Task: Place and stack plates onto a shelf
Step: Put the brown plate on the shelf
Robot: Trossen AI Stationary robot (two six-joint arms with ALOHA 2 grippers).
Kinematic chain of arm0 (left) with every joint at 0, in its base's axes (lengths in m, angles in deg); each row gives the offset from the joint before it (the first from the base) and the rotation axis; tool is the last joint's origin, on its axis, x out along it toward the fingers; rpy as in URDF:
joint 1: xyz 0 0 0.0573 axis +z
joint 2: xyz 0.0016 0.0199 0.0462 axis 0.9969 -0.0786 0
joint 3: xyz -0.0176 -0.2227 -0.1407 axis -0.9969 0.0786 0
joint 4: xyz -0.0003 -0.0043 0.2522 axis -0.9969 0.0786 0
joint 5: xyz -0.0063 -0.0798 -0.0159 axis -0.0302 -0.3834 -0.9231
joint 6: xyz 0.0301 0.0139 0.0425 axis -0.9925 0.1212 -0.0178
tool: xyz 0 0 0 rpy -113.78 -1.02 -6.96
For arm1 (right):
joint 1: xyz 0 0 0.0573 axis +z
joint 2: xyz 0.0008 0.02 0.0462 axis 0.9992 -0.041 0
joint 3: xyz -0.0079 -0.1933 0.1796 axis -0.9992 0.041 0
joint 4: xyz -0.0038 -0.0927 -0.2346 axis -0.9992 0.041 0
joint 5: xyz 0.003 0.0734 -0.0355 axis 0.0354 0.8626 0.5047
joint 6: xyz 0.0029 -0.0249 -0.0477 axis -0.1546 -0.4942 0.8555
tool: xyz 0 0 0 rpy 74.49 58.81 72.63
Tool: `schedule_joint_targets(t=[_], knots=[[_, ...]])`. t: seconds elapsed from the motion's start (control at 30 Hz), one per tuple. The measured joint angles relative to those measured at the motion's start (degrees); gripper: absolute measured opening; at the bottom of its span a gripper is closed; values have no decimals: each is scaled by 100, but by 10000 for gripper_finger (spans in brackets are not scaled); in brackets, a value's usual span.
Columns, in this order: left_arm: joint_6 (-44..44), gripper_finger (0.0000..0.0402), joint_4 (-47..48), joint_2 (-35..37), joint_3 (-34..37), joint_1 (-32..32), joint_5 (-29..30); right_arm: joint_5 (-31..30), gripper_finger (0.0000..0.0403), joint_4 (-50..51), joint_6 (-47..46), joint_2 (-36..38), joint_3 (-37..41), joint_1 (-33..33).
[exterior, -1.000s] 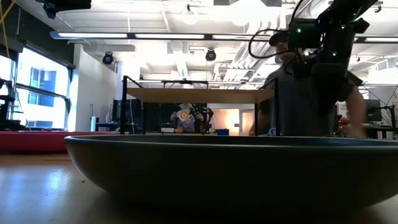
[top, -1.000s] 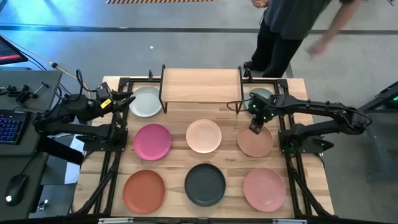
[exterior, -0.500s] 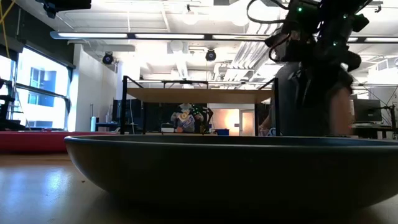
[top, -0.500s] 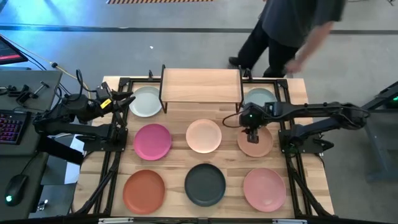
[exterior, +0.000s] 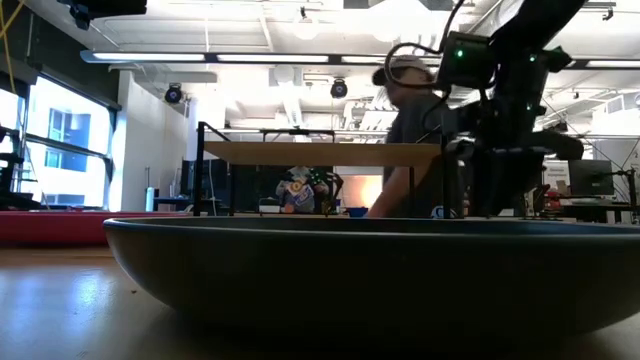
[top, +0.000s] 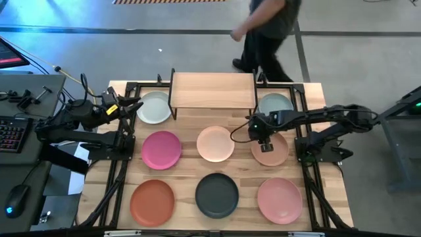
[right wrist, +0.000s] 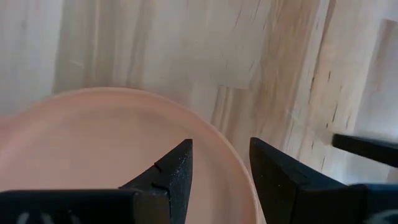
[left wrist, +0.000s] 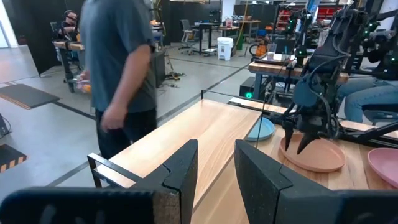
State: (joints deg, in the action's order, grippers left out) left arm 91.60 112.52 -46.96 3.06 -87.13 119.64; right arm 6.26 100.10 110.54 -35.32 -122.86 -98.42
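- Wooden and pale, the shelf (top: pixel 212 89) stands on thin black legs at the far middle of the table (top: pixel 243 172), and its top carries no plate.
- Two grey-green plates lie on the table at its ends: the left grey-green plate (top: pixel 154 107) just beside the shelf's left legs, the right grey-green plate (top: pixel 275 104) just beside its right legs.
- In the middle row lie the magenta plate (top: pixel 161 149), the peach plate (top: pixel 215 143) and the tan plate (top: pixel 271 151), in that order from left to right.
- In the near row lie the terracotta plate (top: pixel 152 202), the charcoal plate (top: pixel 217 195) and the pink plate (top: pixel 279 200), each apart from its neighbours.
- The right claw (top: pixel 263 140) points down at the tan plate's far-left rim, on the side toward the peach plate.
- Its two dark fingers (right wrist: pixel 171 171) stand a narrow gap apart with the plate's edge between them in the right wrist view; whether they touch the rim I cannot tell.
- The left wrist view shows that claw's tips just above or at the tan plate's rim.
- The left claw (top: pixel 133 106) waits at the table's far-left edge, beside the left grey-green plate, its fingers a narrow gap apart and holding nothing.
- A person (top: pixel 266 33) in a grey top walks on the floor beyond the shelf.
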Motion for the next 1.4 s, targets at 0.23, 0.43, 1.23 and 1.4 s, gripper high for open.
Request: schedule_joint_targets(t=[0.23,0.43,1.23,1.4], knots=[[1,96,-1,0,0,-1,2,-217,138,-254,215,-431,2,0],[1,96,-1,0,0,1,2,-218,138,-320,219,-664,1,0],[1,96,-1,0,0,1,2,-120,2,51,68,-752,-98,-2],[1,96,-1,0,0,1,2,-105,0,599,73,-758,-414,-11]])
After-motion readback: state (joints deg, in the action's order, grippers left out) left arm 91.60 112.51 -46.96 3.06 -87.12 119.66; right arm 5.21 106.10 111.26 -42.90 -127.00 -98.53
